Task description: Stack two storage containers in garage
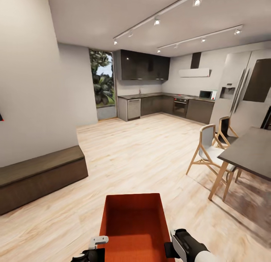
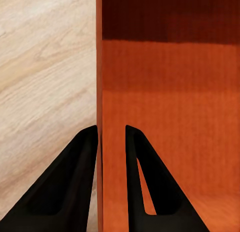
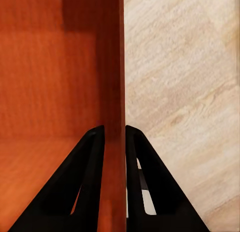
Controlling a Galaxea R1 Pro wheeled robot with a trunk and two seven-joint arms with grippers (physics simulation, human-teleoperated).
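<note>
Orange-red storage container (image 1: 132, 224) is carried level because my left gripper (image 2: 111, 142) and right gripper (image 3: 115, 139) each pinch an opposite wall.

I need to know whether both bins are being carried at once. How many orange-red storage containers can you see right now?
1. The orange-red rectangular plastic storage container is held before the robot, left gripper and right gripper each clamping a side wall. A second could be out of view.

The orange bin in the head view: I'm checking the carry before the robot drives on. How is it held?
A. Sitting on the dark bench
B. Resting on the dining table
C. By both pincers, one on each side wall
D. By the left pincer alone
C: the left pincer straddles one wall of the orange bin and the right pincer straddles the opposite wall, above the wood-plank floor.
</note>
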